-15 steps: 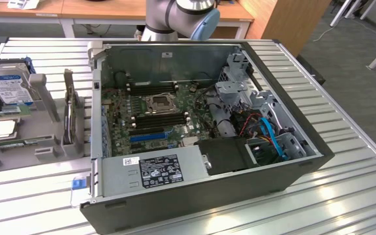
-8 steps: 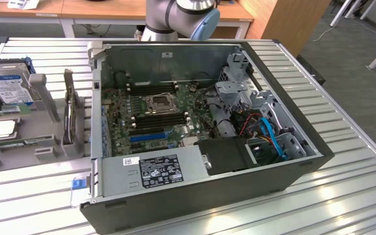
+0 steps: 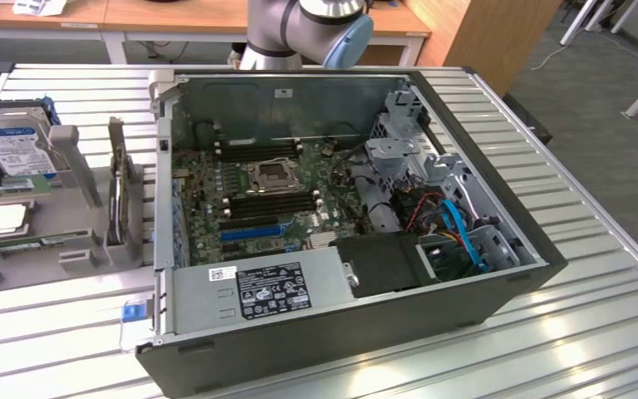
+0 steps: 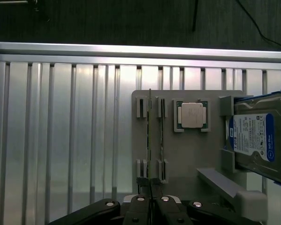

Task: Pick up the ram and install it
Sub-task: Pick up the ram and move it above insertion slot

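The ram (image 4: 149, 136) is in my grip, lifted out of the slots of a grey holder (image 4: 187, 159). A second green stick (image 4: 162, 138) stands just beside it in the neighbouring slots. On the same holder sit a square silver processor (image 4: 193, 115) in a shallow pocket and a blue-labelled hard drive (image 4: 260, 136) propped at the far end.

In the exterior view the second stick lies at about five o'clock from the processor, and the hard drive is at twelve o'clock from it. The holder rests on the ribbed metal table (image 3: 53, 332), at nine o'clock from the open computer case (image 3: 352, 332). Inside the case the motherboard shows dark memory slots (image 3: 269, 204) at six and twelve o'clock of its processor socket (image 3: 269, 174).

My tool (image 4: 150, 201) hangs well above the holder, in line with the ram, its fingers pressed together on it. My arm (image 3: 296, 25) rises at twelve o'clock from the case.
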`<state>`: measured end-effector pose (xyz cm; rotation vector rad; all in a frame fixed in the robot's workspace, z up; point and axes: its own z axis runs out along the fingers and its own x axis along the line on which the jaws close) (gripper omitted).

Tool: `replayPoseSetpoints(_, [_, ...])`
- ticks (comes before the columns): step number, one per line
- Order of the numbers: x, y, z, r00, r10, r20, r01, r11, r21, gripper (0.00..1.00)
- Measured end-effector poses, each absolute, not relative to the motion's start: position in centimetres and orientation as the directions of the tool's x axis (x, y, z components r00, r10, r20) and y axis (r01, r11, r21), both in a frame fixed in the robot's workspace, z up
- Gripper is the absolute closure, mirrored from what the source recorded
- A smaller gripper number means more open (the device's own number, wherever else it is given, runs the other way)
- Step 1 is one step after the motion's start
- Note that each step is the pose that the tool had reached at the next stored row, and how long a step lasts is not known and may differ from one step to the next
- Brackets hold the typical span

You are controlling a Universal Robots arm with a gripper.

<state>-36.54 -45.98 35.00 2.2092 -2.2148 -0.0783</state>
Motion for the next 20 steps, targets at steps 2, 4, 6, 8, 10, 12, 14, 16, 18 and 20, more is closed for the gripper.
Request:
replayPoseSetpoints(2, [-36.53, -45.98, 35.05, -0.003, -1.000, -0.027, -0.999, 0.002, 0.044, 0.89])
replayPoseSetpoints(4, [-36.52, -45.98, 35.10, -0.003, -1.000, -0.027, -0.999, 0.002, 0.044, 0.89])
replayPoseSetpoints(6, [-36.51, -45.98, 35.14, -0.003, -1.000, -0.027, -0.999, 0.002, 0.044, 0.89])
replayPoseSetpoints(8, [-36.51, -45.98, 35.20, -0.003, -1.000, -0.027, -0.999, 0.002, 0.044, 0.89])
replayPoseSetpoints(10, [-36.50, -45.98, 35.23, -0.003, -1.000, -0.027, -0.999, 0.002, 0.044, 0.89])
replayPoseSetpoints(12, [-36.49, -45.98, 35.31, -0.003, -1.000, -0.026, -0.999, 0.002, 0.044, 0.89])
replayPoseSetpoints(14, [-36.47, -45.98, 35.39, -0.003, -1.000, -0.027, -0.999, 0.002, 0.044, 0.89])
replayPoseSetpoints(16, [-36.45, -45.97, 35.50, -0.003, -1.000, -0.027, -0.999, 0.002, 0.044, 0.89])
replayPoseSetpoints(18, [-36.43, -45.97, 35.61, -0.003, -1.000, -0.027, -0.999, 0.002, 0.044, 0.89])
replayPoseSetpoints(20, [-36.41, -45.97, 35.71, -0.003, -1.000, -0.027, -0.999, 0.002, 0.044, 0.89])
